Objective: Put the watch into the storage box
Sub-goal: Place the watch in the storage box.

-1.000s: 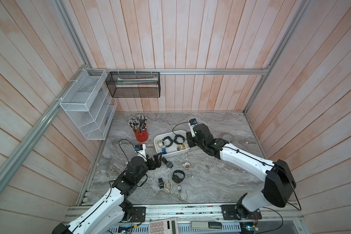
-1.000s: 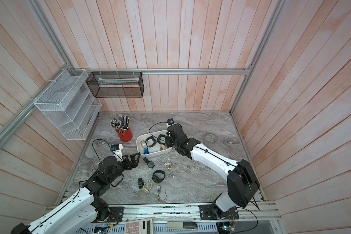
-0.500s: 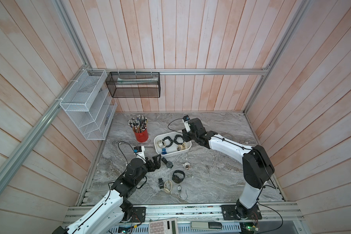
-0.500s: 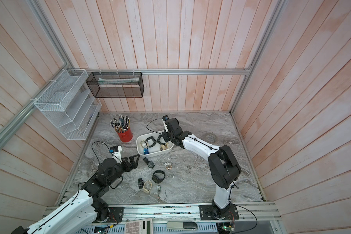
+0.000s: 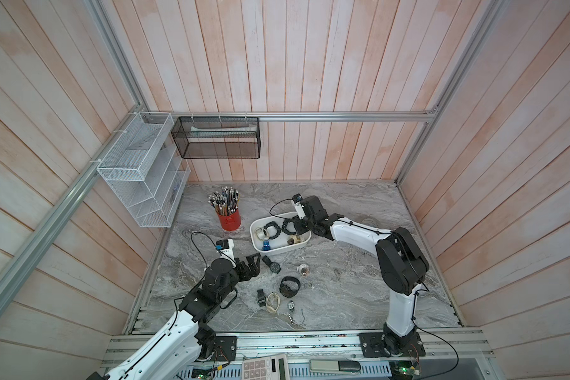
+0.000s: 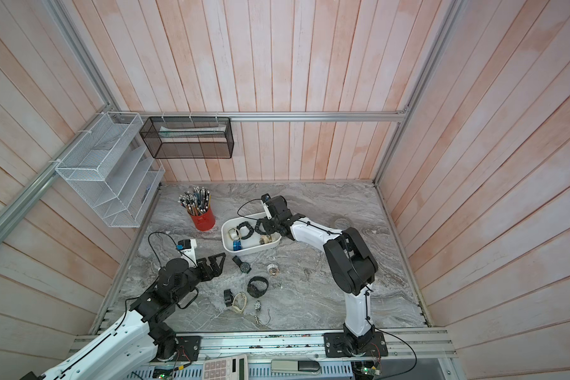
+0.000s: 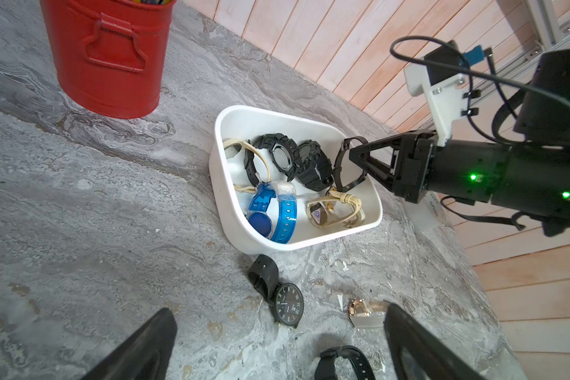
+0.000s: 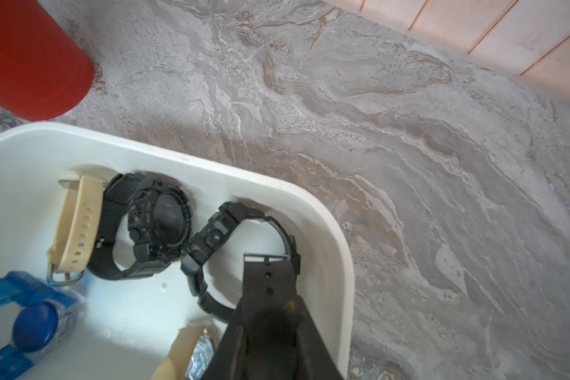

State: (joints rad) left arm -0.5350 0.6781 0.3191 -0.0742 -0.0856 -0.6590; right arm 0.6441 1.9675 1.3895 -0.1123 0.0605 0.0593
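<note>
Where the marble table [image 5: 343, 296] lies nearest the arm bases, we see loose pieces scattered: a small black watch [image 5: 261, 297], a pale-strapped watch [image 5: 273, 302] just beside it, a chained pocket watch [image 5: 290, 305] and a chunky black band [image 5: 290, 285]. Just beyond them the left gripper [image 5: 250, 267] hovers low, jaws spread fully apart with nothing between them. A black dial watch [image 7: 287, 304] lies on the table just ahead of it.

Farther back stands the storage box [image 5: 278, 250], a white tub. Inside it we count a cream-strapped watch [image 7: 254, 158], a chunky black watch [image 7: 280, 158], a blue watch [image 7: 270, 214] and a gold-cased watch [image 7: 334, 210]. The watch [image 8: 216, 237], black, rests at the tub's far side beside the chunky one. The right gripper [image 7: 352, 154] reaches in over the rim, its jaws drawn close on the strap.

Beyond the tub, near its corner, a red cup [image 5: 229, 219] holds pencils [image 5: 223, 199]. On the walls hang a white mesh rack [image 5: 145, 174] and a black mesh basket [image 5: 216, 138].
</note>
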